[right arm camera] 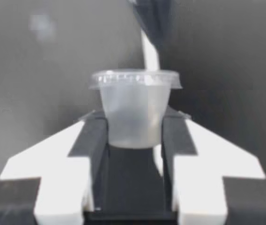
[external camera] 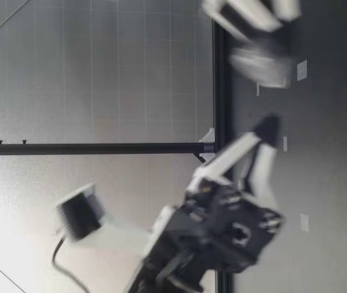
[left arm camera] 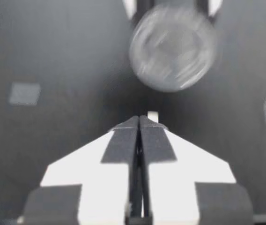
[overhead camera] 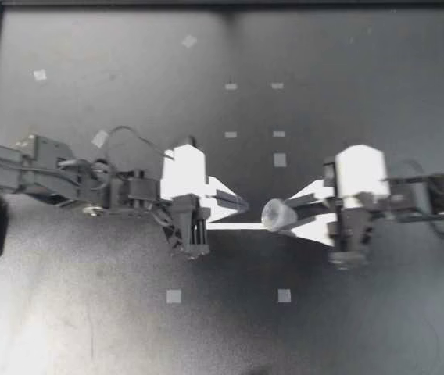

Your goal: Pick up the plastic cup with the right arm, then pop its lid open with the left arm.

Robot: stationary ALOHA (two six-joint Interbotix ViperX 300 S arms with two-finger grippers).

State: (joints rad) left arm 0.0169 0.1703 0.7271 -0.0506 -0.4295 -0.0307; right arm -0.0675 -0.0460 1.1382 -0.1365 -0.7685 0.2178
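Clamping the one lidded cup from two sides, our right gripper has its fingers held apart only by the cup's width. Our left gripper has its fingers pressed together, its tip just beside the cup. The cup lies sideways over the middle of the table, its lid facing our left gripper and its axis running from one gripper to the other.

Two black jointed arms with white-fingered tools
My left tool and my right tool each have two white wedge-shaped fingers faced with black pads; a white boxy block sits behind each tool, and a thin black cable loops over the left arm's dark housings
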